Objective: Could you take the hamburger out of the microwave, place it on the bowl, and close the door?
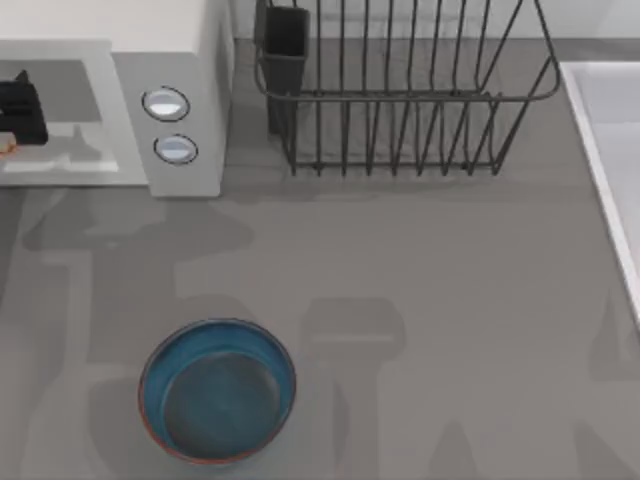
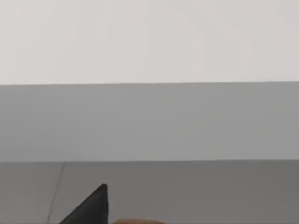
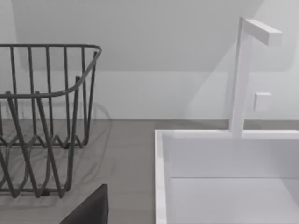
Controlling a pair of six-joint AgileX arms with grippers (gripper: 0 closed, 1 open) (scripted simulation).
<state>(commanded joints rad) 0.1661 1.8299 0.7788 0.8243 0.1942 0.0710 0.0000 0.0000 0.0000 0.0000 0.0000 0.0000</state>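
Toward the lower left of the top view, the bowl [image 1: 217, 391] is sitting on the grey worktop [image 1: 430, 300] with nothing in it. At the upper left, the microwave [image 1: 180, 95] is standing open-fronted, and the left pincer [image 1: 20, 110] is reaching into its cavity at the frame's left edge. Just beneath it a sliver of the hamburger [image 1: 6, 147] is peeking out, also showing at the left wrist view's bottom edge. Whether the pincer is gripping it, I cannot tell. Upper centre, the wire rack [image 1: 400, 90] is holding a dark cup [image 1: 284, 40]. The right pincer [image 3: 91, 210] is out of the top view, its camera facing the rack and the white sink [image 3: 224, 177].
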